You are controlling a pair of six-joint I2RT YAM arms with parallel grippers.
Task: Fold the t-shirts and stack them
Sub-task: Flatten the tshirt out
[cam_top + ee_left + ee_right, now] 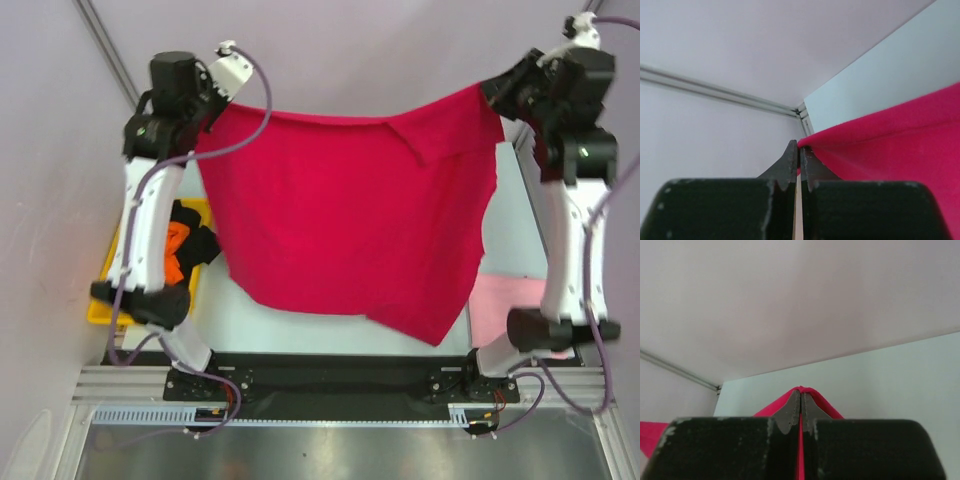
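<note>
The crimson red t-shirt [350,220] hangs spread wide in the air above the table, held up by both arms. My left gripper [213,112] is shut on its upper left corner; the left wrist view shows the red cloth [900,135] pinched at my closed tips [801,150]. My right gripper [492,92] is shut on its upper right corner; the right wrist view shows red cloth [832,407] draped over my closed tips [801,395]. The orange t-shirt [175,250] and the black t-shirt [200,240] lie bunched in the yellow tray. The pale pink t-shirt [495,305] lies on the table at the right.
The yellow plastic tray [100,305] stands at the table's left edge behind my left arm. The white table top [260,320] shows below the hanging shirt. Pale enclosure walls stand close on all sides.
</note>
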